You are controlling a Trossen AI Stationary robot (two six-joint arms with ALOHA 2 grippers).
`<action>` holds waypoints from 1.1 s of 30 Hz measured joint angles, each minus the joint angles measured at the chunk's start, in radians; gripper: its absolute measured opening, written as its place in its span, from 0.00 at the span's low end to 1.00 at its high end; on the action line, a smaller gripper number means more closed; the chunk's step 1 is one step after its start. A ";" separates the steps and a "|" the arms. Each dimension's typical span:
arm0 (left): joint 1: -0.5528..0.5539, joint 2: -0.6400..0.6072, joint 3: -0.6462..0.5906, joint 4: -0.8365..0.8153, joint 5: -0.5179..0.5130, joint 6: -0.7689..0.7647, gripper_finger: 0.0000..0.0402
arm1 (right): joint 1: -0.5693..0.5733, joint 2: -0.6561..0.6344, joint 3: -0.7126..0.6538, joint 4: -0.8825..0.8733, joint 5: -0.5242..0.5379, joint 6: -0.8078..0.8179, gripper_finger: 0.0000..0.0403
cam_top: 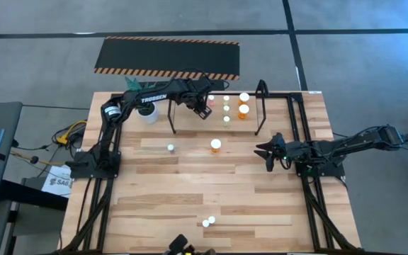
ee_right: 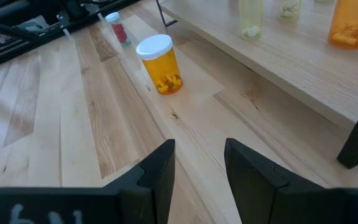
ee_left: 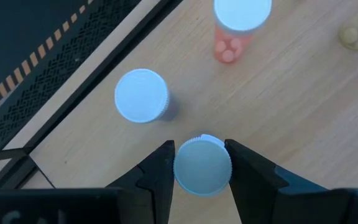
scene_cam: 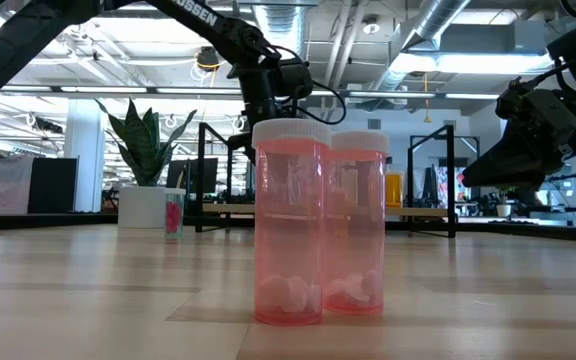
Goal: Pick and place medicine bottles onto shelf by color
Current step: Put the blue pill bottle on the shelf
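White-capped small plastic medicine bottle [ee_left: 202,167] sits clamped between your left gripper [ee_left: 201,171] fingers over the black tube-frame shelf [cam_top: 261,106]. It looks light and slick; grip below the cap. Right gripper [ee_right: 199,163], fingers apart, waits.

Two dark, jointed arms: the left arm [cam_top: 144,99] carries white TROSSEN lettering, with black cables looping near its wrist. Each end effector [ee_left: 201,177] has two angular black fingers.

Left pincer [ee_left: 202,167] clamped (on cap); right pincer [ee_right: 199,163] parted, empty.
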 joint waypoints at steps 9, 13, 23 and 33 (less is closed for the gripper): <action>0.000 0.000 0.000 -0.001 0.000 -0.018 0.31 | 0.000 0.000 0.000 0.000 0.000 0.000 0.40; 0.000 0.000 0.000 -0.002 -0.009 -0.019 0.31 | 0.000 0.000 0.000 0.000 0.000 0.000 0.40; -0.013 0.000 -0.001 -0.002 -0.013 -0.019 0.31 | 0.000 0.000 0.000 0.000 0.000 0.000 0.40; -0.020 0.017 -0.002 -0.005 -0.019 -0.019 0.31 | 0.000 0.000 0.000 0.000 0.000 0.000 0.40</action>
